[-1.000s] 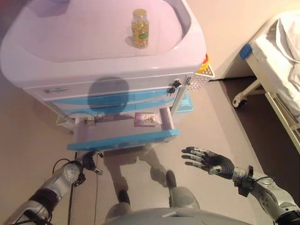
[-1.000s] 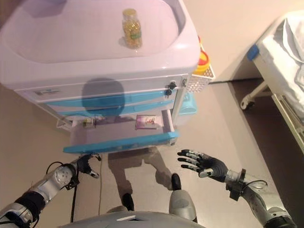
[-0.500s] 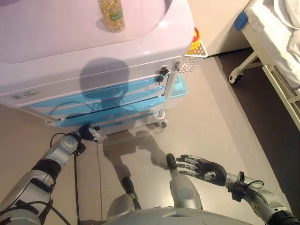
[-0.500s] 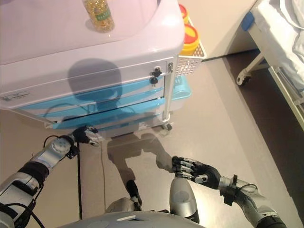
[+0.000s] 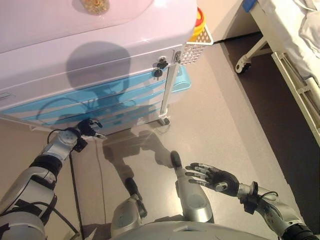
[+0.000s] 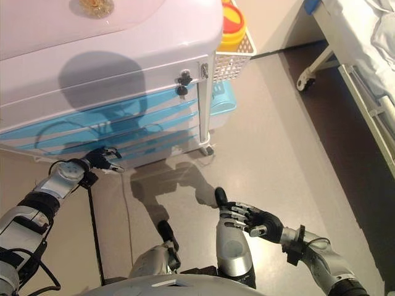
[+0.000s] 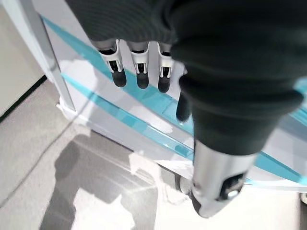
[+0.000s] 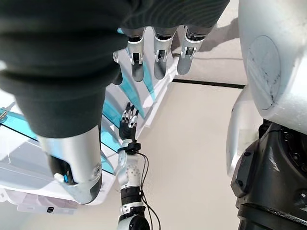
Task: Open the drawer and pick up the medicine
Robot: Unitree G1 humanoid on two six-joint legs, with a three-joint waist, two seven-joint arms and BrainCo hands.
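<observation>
The left hand point(image 5: 88, 127), fingers straight and empty, hovers just before a drawer above the bottom one, which looks shut. The right hand point(image 5: 212, 176) hangs open and idle, well apart. The drawer is probably stiff and smooth-sliding; hook its blue front lip.

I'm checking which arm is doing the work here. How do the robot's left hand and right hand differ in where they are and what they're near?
The left hand is raised at a blue drawer front above the cart's lowest, fingertips at it; the right hand hangs over bare floor, away from the cart. The left reaches forward, the right lies palm-level, fingers spread. Both are open and hold nothing.
</observation>
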